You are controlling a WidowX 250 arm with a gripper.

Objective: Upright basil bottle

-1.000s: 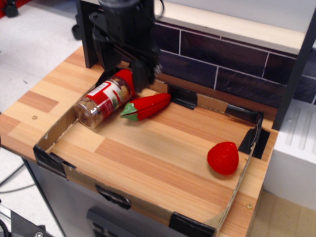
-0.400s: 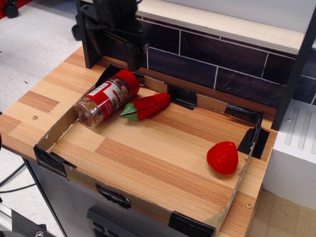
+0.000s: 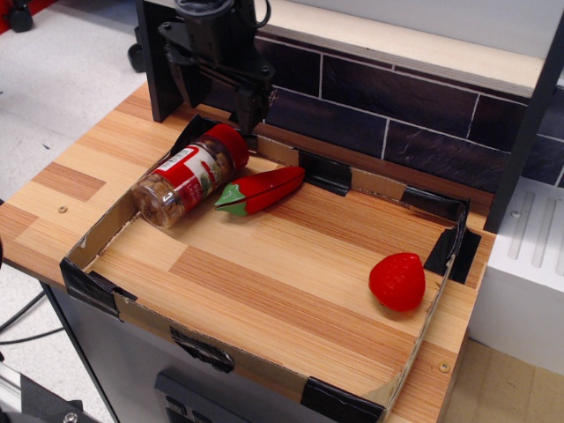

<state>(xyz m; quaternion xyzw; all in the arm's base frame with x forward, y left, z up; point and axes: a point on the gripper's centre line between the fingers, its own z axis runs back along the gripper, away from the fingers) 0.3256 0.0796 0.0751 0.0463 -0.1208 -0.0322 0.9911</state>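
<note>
Basil, in its clear plastic spice jar with red screw cap and red-and-white label point(image 3: 187, 176), lies on its side in the back-left corner of the shallow cardboard-walled tray point(image 3: 97, 231) on the light wooden table point(image 3: 66, 181). Its cap points toward the back wall and its clear base toward the left wall. A red toy chili pepper with a green stem point(image 3: 260, 190) lies just beside it, seemingly touching near the label, and a red toy strawberry point(image 3: 397, 281) sits well apart at the right.

The black robot gripper point(image 3: 216, 84) hangs above and just behind the cap, clear of the jar. A second ago it was down low around the cap end; it then rose away, and now it has dropped a little again. The jar has barely moved through all that, so the task is no further along: the bottle is still flat. The jaws look parted and hold nothing, though the dark fingers blur against the post
</note>
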